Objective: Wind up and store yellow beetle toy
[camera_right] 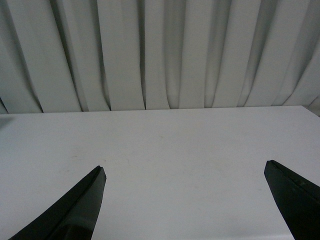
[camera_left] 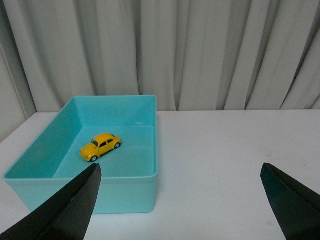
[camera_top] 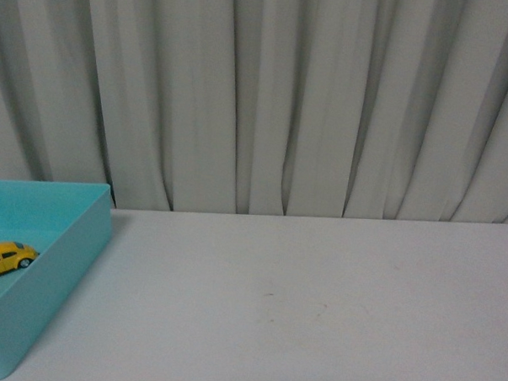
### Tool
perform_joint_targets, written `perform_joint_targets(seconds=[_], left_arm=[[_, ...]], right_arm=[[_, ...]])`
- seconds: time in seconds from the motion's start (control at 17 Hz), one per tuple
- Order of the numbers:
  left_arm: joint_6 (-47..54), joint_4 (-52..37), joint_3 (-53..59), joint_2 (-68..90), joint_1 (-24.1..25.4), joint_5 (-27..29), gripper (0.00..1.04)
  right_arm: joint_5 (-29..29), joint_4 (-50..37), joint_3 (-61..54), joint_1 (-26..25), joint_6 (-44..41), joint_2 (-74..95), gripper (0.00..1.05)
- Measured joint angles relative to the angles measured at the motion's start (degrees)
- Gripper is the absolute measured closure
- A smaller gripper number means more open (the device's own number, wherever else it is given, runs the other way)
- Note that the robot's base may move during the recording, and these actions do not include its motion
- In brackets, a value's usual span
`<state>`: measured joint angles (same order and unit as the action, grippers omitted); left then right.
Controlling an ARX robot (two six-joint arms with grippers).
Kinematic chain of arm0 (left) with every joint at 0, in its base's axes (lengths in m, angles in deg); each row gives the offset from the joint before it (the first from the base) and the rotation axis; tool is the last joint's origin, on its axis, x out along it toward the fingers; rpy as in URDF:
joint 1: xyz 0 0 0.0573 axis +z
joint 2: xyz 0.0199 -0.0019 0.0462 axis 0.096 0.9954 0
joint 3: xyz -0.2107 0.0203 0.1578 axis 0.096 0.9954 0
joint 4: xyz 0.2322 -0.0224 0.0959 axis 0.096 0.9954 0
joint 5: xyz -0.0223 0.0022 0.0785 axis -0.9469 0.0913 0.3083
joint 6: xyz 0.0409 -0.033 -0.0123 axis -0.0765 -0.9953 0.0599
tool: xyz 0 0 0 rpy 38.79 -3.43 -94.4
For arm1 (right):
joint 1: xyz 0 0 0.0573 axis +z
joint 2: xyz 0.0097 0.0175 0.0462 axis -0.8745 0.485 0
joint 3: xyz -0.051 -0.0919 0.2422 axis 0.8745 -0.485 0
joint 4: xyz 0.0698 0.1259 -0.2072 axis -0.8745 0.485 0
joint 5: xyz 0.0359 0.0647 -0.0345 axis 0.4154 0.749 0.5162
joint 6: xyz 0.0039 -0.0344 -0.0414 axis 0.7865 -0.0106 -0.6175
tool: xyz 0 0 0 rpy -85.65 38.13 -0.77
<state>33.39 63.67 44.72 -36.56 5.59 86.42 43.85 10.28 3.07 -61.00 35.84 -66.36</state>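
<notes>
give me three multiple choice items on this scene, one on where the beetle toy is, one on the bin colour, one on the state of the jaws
1. Where is the yellow beetle toy?
A. on the bare table
B. inside the bin
C. held by the left gripper

2. What colour is the bin?
A. turquoise
B. red
C. white

3. How do the jaws of both grippers stand?
A. both shut
B. only the left open
C. both wide open and empty

Key:
1 B, the toy sits on the bin floor in the left wrist view.
2 A, its walls are turquoise in the front view too.
3 C, the left gripper and the right gripper each show jaws far apart with nothing between.
</notes>
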Motion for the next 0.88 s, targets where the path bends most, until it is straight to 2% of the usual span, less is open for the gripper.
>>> perform_joint_targets(seconds=[0.88], left_arm=[[0.0, 0.0, 0.0, 0.0, 0.0, 0.0, 0.07]], right_arm=[[-0.02, 0.0, 0.0, 0.0, 0.0, 0.02, 0.07]])
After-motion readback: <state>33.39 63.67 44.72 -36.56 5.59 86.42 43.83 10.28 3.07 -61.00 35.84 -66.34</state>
